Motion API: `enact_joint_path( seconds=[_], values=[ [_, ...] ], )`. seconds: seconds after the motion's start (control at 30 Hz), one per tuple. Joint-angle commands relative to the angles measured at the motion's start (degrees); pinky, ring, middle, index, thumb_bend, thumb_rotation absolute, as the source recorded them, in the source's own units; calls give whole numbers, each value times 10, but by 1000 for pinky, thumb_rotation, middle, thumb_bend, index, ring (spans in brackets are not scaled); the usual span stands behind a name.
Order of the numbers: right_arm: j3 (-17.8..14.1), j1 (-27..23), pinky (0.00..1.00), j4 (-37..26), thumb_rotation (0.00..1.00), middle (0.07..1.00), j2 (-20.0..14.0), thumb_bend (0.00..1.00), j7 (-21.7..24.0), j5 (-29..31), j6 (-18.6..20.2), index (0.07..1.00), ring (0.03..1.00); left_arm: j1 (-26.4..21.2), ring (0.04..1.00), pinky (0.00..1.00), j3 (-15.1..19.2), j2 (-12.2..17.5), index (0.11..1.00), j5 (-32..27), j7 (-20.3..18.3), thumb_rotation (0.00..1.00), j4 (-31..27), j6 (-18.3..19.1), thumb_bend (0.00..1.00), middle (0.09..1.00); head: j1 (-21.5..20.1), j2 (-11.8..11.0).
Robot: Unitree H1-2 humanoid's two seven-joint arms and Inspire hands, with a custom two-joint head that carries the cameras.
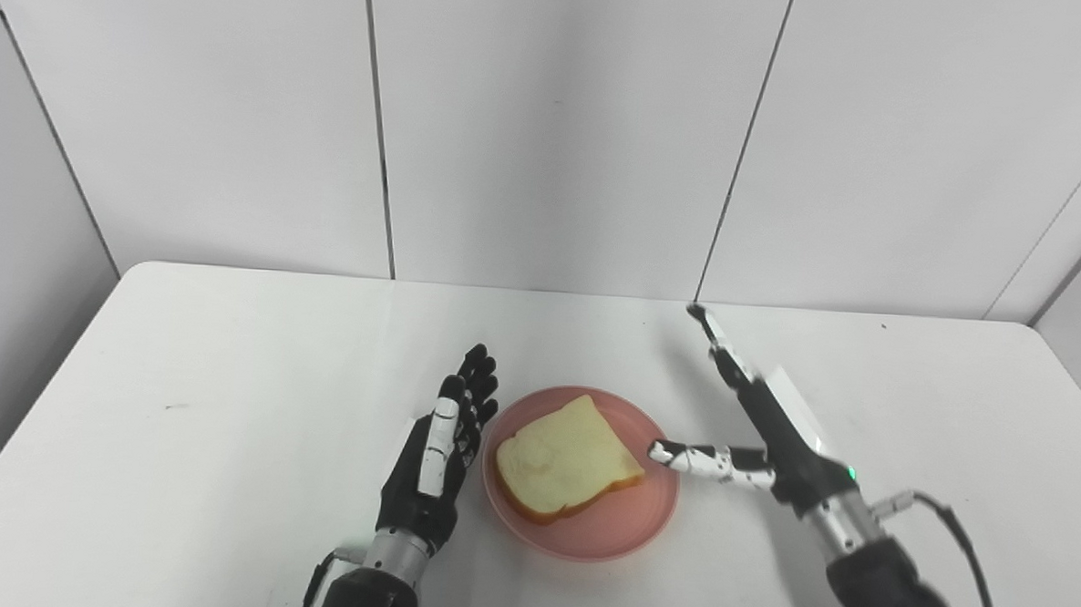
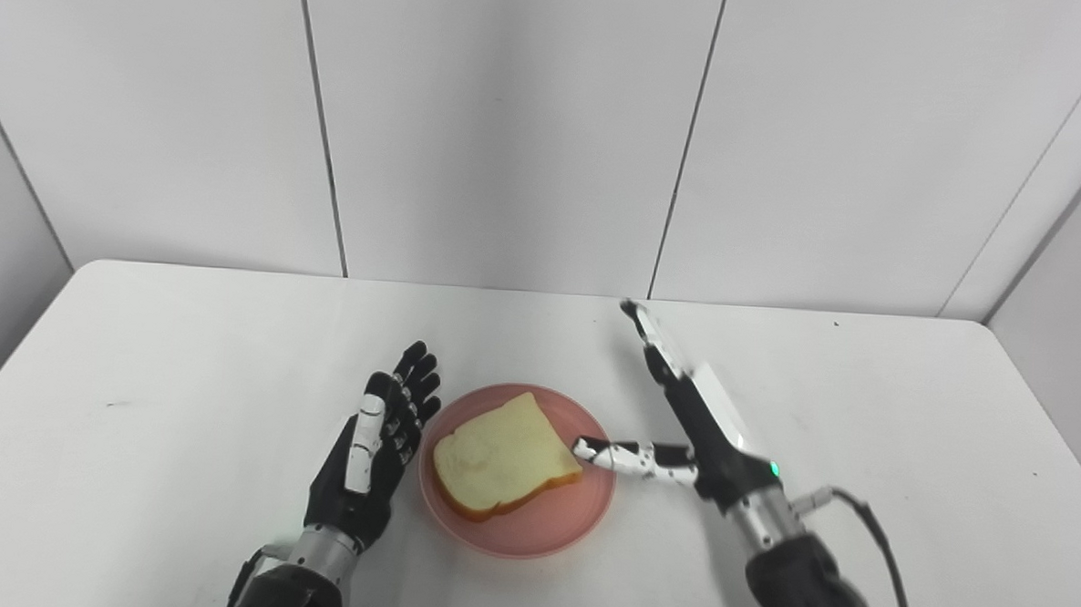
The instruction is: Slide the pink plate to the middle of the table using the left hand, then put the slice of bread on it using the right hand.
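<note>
Centrally on the white table (image 1: 227, 372), bread slice (image 1: 566, 458) lies on pink plate (image 1: 617, 526). Left hand (image 1: 438, 454) beside it and right hand (image 1: 763, 423) show extended fingers, holding nothing; right thumb tip meets the plate's edge.

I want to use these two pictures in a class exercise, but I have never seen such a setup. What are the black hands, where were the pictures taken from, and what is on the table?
Both pictures come from two cameras side by side on a humanoid robot's head, looking down at a white table. The black hands are the robot's own. The left hand lies open beside a pink plate. The right hand is open too, holding nothing, its thumb by the plate's rim. A slice of bread lies on the plate.
</note>
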Motion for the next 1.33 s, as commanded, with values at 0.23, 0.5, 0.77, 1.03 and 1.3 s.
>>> enact_joint_path(
  seconds=[0.23,0.5,0.77,1.03,1.3],
  values=[
    [-44,-5,1000,-9,740,1000,71,750,27,232,60,1000,1000,21,1000,1000,-9,13,1000,44,23,1000,-43,29,703,1000,-4,-2],
    [-46,-2,1000,24,822,1000,107,692,-1,220,20,1000,1000,24,1000,1000,-3,11,1000,15,10,1000,-51,34,690,1000,-19,-3],
    [-52,-11,1000,41,860,1000,121,663,-43,170,-1,1000,1000,23,1000,1000,4,6,1000,14,19,1000,-48,22,684,1000,-16,1],
    [-54,-13,1000,58,889,1000,120,614,-64,149,-5,1000,1000,20,1000,1000,10,-2,1000,5,24,1000,-41,16,677,1000,-13,5],
    [-55,-14,1000,62,868,1000,117,645,-64,151,0,1000,1000,17,1000,1000,9,0,1000,-1,20,1000,-35,20,683,1000,-14,6]
  ],
)
